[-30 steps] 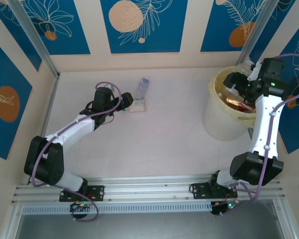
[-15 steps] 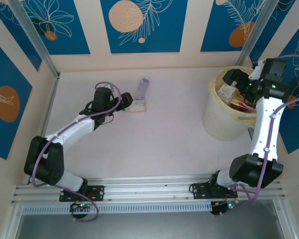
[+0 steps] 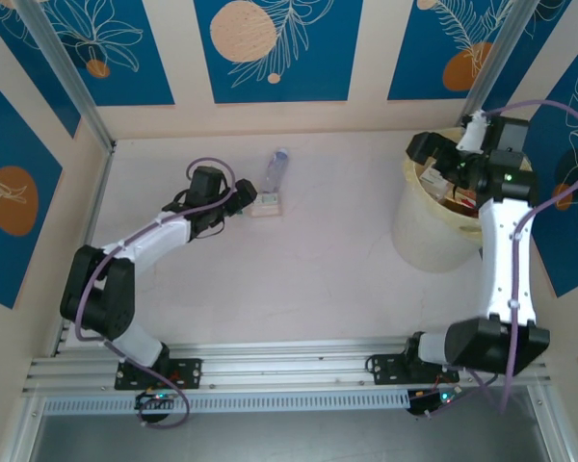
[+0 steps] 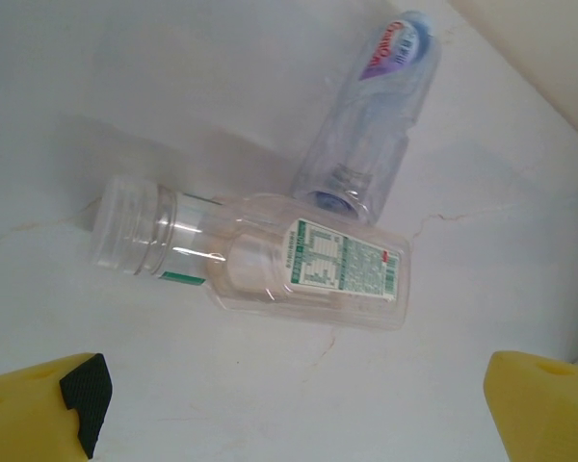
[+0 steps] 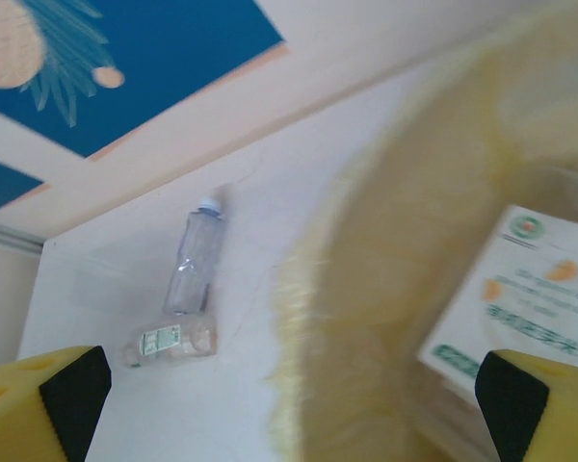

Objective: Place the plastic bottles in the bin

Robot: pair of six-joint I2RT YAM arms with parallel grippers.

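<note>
A: Two of the plastic bottles are lying out on the table: a squat labelled bottle and a tall blue-capped bottle. We are hovering the left gripper just short of them, with its jaws spread wide and nothing between them.

B: The two are touching, since the tall one's end is leaning on the squat one's side. We are judging the squat one to be the first pick because it is nearer.

A: Agreed. It is lying lengthwise across our opening, though, so closing now would be pinching it end to end. We are thinking a wrist turn comes first, so the fingers are straddling its body at the label.

B: We should also be going down slowly. Clear plastic looks slippery and light, and a nudge could be sending both of them rolling.

A: The bin is sitting at the far right of the table, well apart from both bottles, with things already inside.

B: The right gripper is hanging over its rim with fingers parted, carrying nothing — so we are leaving this carry to the left arm.
</note>
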